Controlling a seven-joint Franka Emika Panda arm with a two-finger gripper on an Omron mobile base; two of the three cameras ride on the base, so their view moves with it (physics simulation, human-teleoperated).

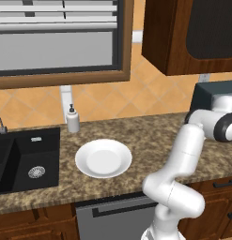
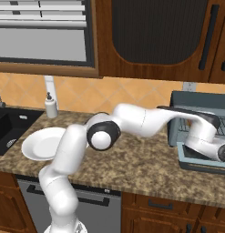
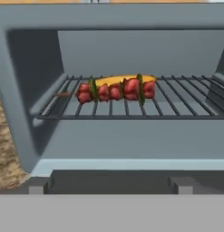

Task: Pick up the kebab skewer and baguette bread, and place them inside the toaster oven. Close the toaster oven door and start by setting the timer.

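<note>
Hand view: kebab skewer (image 3: 114, 90) and baguette bread (image 3: 119, 80) lying on toaster oven (image 3: 22, 90) rack, door hanging open; tool state unclear; no readable writing.

Speckled stone counter (image 1: 150, 136), polished; a glossy white plate (image 1: 103, 158) — smooth like glazed ceramic. Matt grey metal walls in the toaster oven (image 3: 22, 90) — thin wire rack (image 3: 177, 97). Dark wood cabinets (image 2: 155, 41), faintly shiny.

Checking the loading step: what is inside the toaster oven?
On the toaster oven rack lies the kebab skewer; the baguette bread lies behind it, its lower part covered.
</note>
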